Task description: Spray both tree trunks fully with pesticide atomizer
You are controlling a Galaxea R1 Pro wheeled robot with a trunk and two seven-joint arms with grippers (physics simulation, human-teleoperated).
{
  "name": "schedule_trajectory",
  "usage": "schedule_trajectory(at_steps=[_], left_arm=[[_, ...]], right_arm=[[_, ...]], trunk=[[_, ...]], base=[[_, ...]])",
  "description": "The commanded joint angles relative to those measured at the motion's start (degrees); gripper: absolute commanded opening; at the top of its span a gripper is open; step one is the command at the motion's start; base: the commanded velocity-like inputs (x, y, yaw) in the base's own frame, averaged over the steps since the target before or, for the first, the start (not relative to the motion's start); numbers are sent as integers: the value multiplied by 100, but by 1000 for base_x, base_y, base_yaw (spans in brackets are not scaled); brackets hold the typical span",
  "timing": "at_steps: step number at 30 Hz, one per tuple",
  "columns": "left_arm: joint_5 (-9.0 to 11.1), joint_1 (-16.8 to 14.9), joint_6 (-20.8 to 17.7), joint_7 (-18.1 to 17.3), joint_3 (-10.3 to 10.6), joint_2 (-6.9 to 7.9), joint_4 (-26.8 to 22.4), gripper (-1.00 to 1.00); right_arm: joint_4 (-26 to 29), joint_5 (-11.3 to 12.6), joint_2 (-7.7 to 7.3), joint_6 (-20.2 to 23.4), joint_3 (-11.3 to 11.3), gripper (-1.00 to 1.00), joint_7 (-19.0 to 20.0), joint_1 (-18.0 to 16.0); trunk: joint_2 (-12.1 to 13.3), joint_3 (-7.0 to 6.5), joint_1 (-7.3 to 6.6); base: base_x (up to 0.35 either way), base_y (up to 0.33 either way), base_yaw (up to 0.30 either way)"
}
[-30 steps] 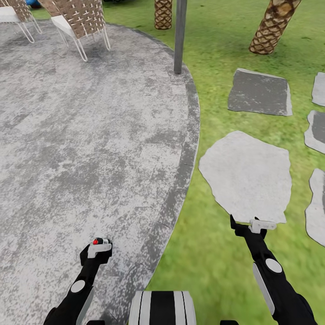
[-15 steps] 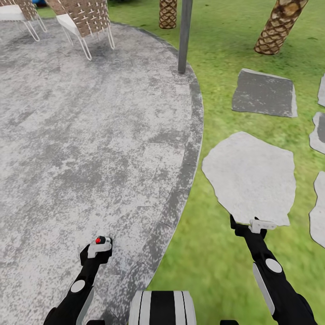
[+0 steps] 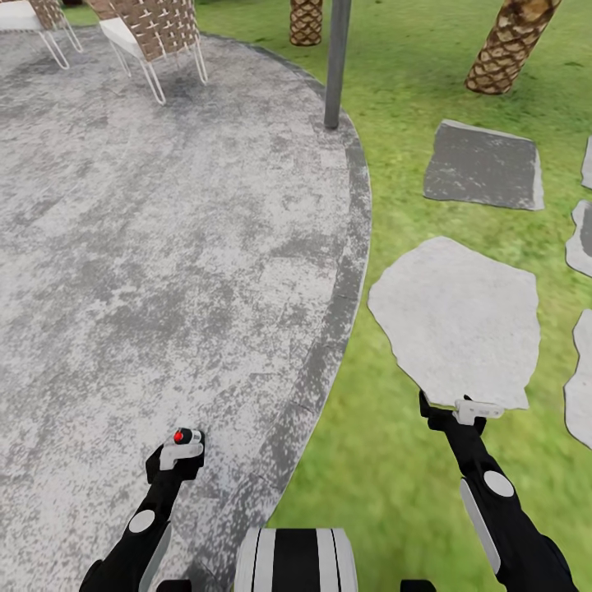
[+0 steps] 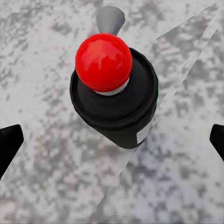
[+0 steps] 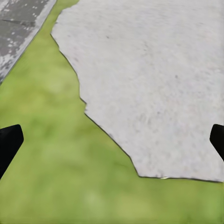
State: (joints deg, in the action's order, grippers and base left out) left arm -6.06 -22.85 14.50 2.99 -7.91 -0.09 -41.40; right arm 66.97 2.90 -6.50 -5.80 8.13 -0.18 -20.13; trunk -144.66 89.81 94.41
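While the robot stands at the patio (image 3: pixel 164 247) edge in the garden, the left claw (image 3: pixel 182 448) is open around the pesticide atomizer (image 4: pixel 114 93), whose long axis runs along the claw's approach line. The left wrist view shows its red cap (image 4: pixel 103 62) and black body over grey paving; the head view shows just a red dot there. The right claw (image 3: pixel 475 409) is released, empty above lawn (image 5: pixel 46 154) and a stepping stone (image 3: pixel 456 316). Two palm trunks (image 3: pixel 510 45) stand far ahead; no thick bare trunk is visible.
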Motion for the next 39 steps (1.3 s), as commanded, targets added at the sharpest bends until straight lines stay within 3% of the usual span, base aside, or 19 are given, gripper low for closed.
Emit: schedule_trajectory(at_steps=[1,39], left_arm=[[0,0,0,0,0,0,0,100],[0,-17,0,0,0,0,0,100]], right_arm=[[0,0,0,0,-1,100,0,0],[0,0,0,0,-2,100,0,0]], trunk=[[0,7,0],[0,-24,0]], base=[[0,0,0],[12,0,0]])
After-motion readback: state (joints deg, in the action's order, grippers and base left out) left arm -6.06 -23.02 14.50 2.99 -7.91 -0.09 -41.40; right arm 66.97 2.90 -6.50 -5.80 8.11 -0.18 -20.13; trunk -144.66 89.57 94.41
